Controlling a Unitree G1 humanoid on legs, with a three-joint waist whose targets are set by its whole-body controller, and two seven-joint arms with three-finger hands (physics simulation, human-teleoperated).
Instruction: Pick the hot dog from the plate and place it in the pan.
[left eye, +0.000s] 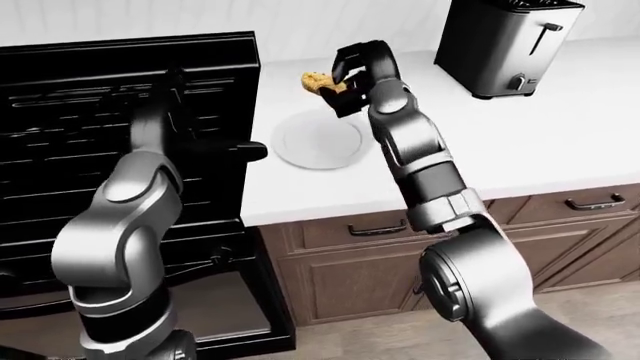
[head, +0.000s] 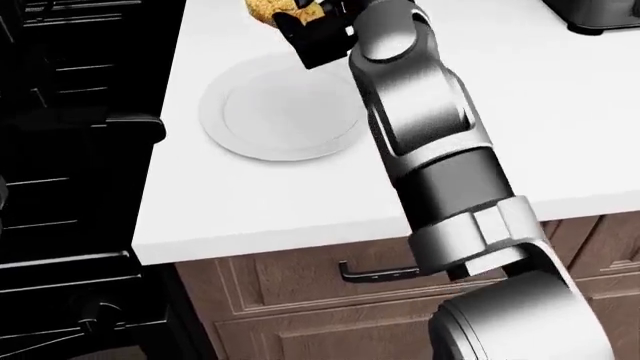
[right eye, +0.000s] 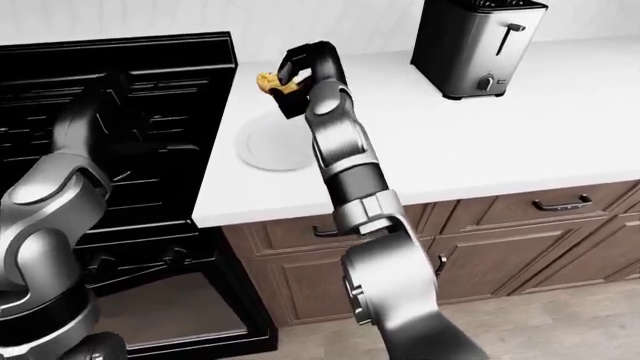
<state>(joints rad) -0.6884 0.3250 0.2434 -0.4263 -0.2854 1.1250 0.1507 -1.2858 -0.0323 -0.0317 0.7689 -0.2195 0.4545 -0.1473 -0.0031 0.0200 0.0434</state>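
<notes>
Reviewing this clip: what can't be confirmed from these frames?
- Pan: lost in the black stove in all views; only a dark handle shows.
- Hot dog: partly covered by the right robot hand; cut by the head view's top edge.
- Left robot hand: blends into the stove; open or shut unclear.
- Plate: bare.

The head view's top edge cuts off the hot dog (head: 268, 9) and right hand (head: 318, 22).

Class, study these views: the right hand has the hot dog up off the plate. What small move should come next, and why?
Probably carry it toward the left of the view, over the black stove. The right hand is closed on the hot dog, which hangs above the bare plate, so the lift looks done. A dark handle pokes from the stove edge; the pan itself is hard to make out.
</notes>
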